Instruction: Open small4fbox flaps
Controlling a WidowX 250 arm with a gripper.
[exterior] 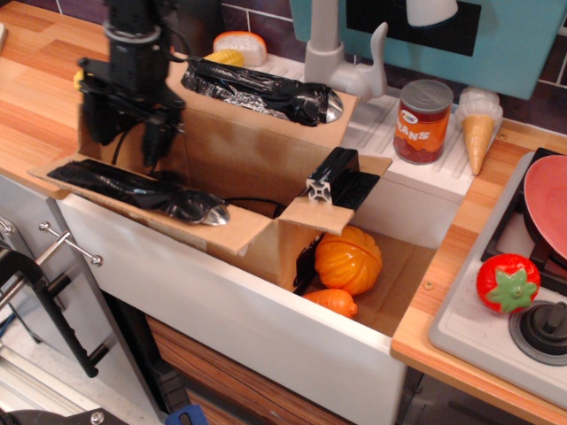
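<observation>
The small4fbox (239, 159) is a brown cardboard box standing in the white sink (266, 328). Its near long flap (151, 199) lies outward with a black-wrapped bar on it. The far long flap (261, 88) carries a similar bar with a silver end. The right short flap (332, 190) lies outward with a black metal bar. The left short flap (87, 142) stands about upright. My black gripper (126, 133) hangs over the box's left end, blurred, with its fingers (158, 133) apart and nothing between them.
An orange pumpkin (348, 258) and a smaller orange piece (332, 302) lie in the sink right of the box. A bean can (422, 121), an ice cream cone (478, 133) and the faucet (341, 53) stand behind. A red tomato (508, 283) sits on the stove at the right.
</observation>
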